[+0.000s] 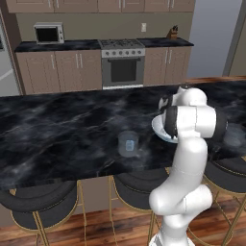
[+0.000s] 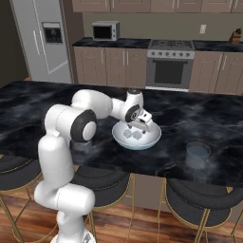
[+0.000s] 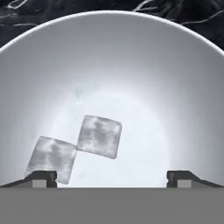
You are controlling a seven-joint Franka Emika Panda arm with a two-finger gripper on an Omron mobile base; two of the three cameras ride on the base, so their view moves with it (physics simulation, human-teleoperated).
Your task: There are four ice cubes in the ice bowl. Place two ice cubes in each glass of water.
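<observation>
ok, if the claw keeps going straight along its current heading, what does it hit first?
Probably the pale blue-grey inner floor of the wide white ice bowl. The open claw points down into it. Two pale translucent ice cubes sit left of centre; the left finger may clip the nearer one. Depth is unclear.

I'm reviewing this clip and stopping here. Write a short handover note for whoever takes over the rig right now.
Gripper: open, empty, lowered into the ice bowl, fingertips spread wide above its floor.
Ice cubes: two lie in the bowl, corner to corner, one nearer the middle, the other close to one fingertip.
Glasses: one glass stands left of the bowl, the other glass to its right, both upright on the dark counter. The left one holds an ice cube; the other's contents are too faint to tell.
Done: one cube is in the left glass.
Left: grasp a cube, carry it to a glass, then repeat.
</observation>
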